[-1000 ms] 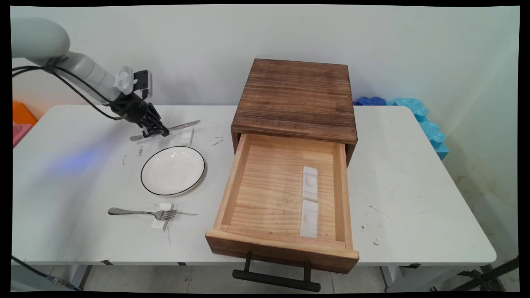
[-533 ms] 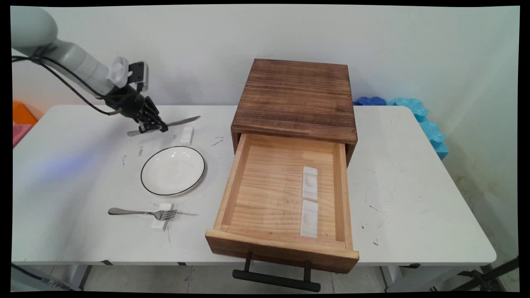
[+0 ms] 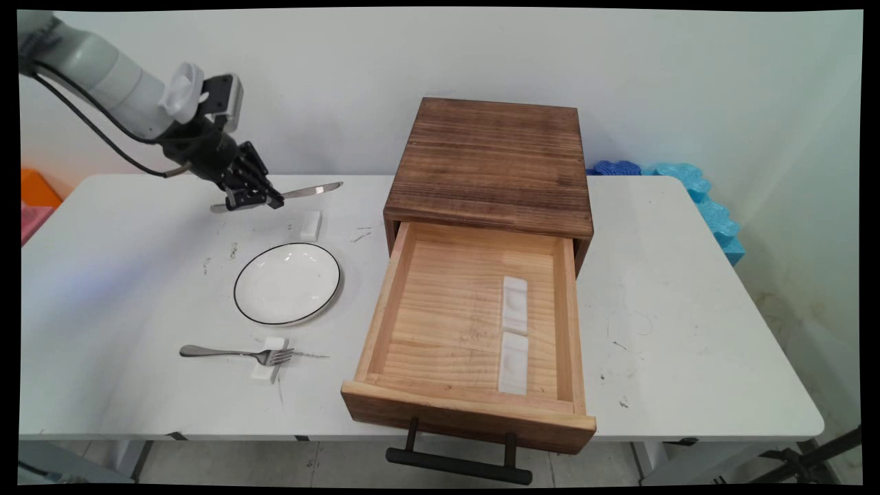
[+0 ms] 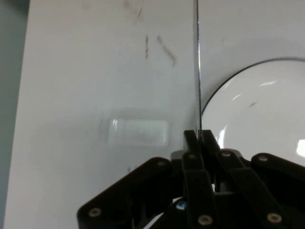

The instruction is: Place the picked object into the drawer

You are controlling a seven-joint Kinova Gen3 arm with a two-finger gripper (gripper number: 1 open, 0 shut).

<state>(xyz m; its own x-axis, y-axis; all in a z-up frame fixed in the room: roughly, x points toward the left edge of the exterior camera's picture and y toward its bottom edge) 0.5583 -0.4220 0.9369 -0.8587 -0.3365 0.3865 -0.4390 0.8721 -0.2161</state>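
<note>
My gripper (image 3: pixel 258 200) is shut on a metal knife (image 3: pixel 313 190) and holds it level above the table's far left part. The blade points right, toward the wooden drawer box (image 3: pixel 489 163). In the hand view the knife (image 4: pixel 196 62) shows edge-on, running up from between my closed fingers (image 4: pixel 193 143). A small white rest block (image 3: pixel 311 225) lies on the table just below the blade, seen blurred in the hand view as the rest block (image 4: pixel 138 131). A white plate with a black rim (image 3: pixel 287 282) sits in front of it; the plate (image 4: pixel 257 109) fills the hand view's right side.
The open drawer (image 3: pixel 471 330) holds two white rest blocks (image 3: pixel 514 334) in a row. A fork (image 3: pixel 234 354) lies on another white block (image 3: pixel 269 368) near the front left. Blue foam pieces (image 3: pixel 694 192) sit at the far right, orange and pink items (image 3: pixel 34 199) at the left edge.
The gripper has lifted the knife off its white rest block and carried it upward and slightly right; the block stays on the table.
</note>
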